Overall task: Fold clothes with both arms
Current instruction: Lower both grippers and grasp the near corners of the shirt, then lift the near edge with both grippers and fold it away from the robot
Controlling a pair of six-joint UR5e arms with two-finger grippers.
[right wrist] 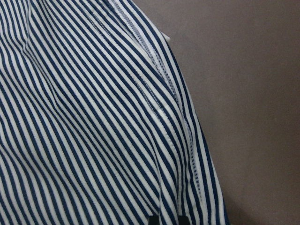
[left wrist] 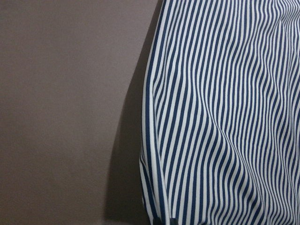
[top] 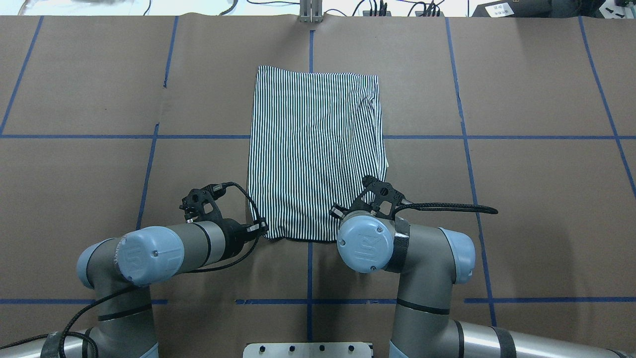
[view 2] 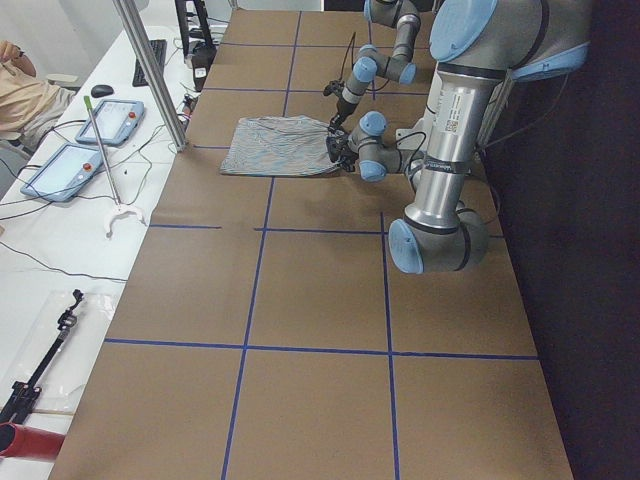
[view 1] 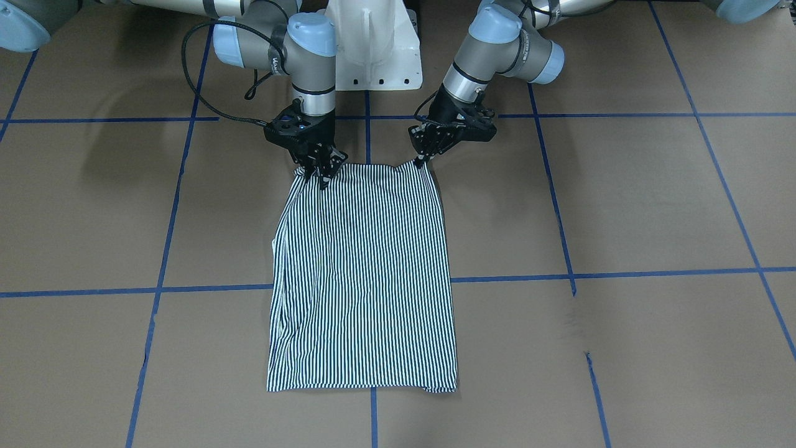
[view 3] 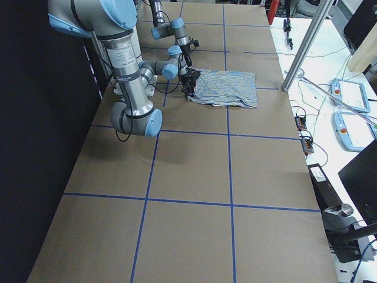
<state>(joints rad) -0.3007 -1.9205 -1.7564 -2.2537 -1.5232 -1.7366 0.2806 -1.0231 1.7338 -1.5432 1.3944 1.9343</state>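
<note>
Nearest you, at lower centre of the front-facing view, lies the free end of the polo shirt (view 1: 364,274), whose long axis runs up-frame to the edge where the left gripper clamps one corner and the right gripper (view 1: 323,173) is closing on the other.

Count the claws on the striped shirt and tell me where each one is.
2. The left claw pinches the robot-side corner of the shirt on the robot's left; the right claw is closing on the matching corner on its right. None seems hidden.
</note>
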